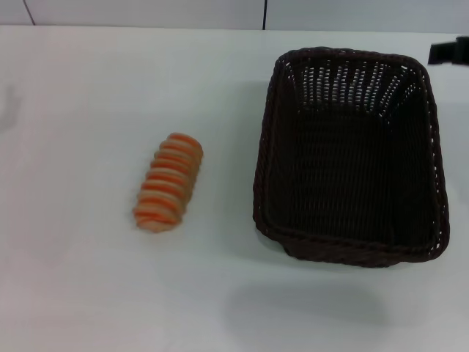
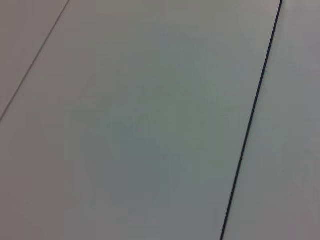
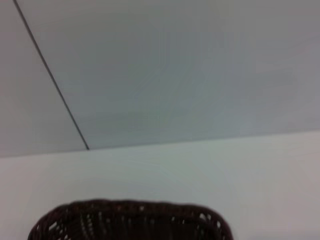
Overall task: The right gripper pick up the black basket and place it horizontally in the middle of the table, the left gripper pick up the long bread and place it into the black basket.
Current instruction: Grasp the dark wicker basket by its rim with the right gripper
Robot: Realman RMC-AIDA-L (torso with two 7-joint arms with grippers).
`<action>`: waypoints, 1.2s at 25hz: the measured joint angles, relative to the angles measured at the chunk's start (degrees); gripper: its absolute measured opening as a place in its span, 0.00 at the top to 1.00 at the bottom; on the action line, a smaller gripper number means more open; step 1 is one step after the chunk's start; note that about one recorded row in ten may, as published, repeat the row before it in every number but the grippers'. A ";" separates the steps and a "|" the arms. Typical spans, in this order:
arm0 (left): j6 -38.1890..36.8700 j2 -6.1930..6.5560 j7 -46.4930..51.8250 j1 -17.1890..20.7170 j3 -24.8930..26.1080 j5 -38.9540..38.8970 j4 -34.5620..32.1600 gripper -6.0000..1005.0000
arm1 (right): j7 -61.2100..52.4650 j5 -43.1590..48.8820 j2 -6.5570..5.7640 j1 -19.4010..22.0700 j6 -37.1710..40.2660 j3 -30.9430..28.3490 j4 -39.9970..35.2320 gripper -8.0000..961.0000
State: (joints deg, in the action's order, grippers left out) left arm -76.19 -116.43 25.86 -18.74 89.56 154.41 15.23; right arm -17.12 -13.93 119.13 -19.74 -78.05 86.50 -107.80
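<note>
On the white table (image 1: 88, 293), at 3 o'clock from centre, the black basket (image 1: 350, 158) is seen upright and empty, long axis running 12 to 6. The long bread (image 1: 168, 182) lies at 9 o'clock of it, well apart, stripes up. A black piece of the right gripper (image 1: 449, 50) shows at the 2 o'clock edge; its finger state cannot be told. The left gripper is not seen.
</note>
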 joint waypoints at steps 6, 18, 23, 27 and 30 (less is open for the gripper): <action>-0.20 0.51 0.32 0.27 0.08 -0.24 0.24 0.15 | -1.65 0.00 -0.01 0.23 -2.54 1.26 0.17 0.25; -0.12 0.47 0.33 0.13 1.57 -0.25 -0.06 0.15 | -3.28 -0.01 -0.03 -0.20 -7.22 1.99 1.90 0.25; 0.26 0.44 0.34 -0.20 1.69 -0.25 -0.36 0.15 | -3.28 -0.13 0.02 -0.47 -7.78 2.14 3.31 0.25; 0.32 0.41 0.34 -0.32 2.21 -0.25 -0.38 0.15 | -3.30 -0.30 0.04 -0.47 -7.79 3.40 3.89 0.25; 0.33 0.35 0.34 -0.40 2.29 -0.25 -0.38 0.15 | -3.34 -0.57 0.05 -0.52 -7.38 4.32 4.74 0.25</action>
State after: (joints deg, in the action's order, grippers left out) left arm -75.86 -116.08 26.19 -19.15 91.85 154.17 14.85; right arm -20.46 -14.50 119.18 -20.27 -85.44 90.82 -103.06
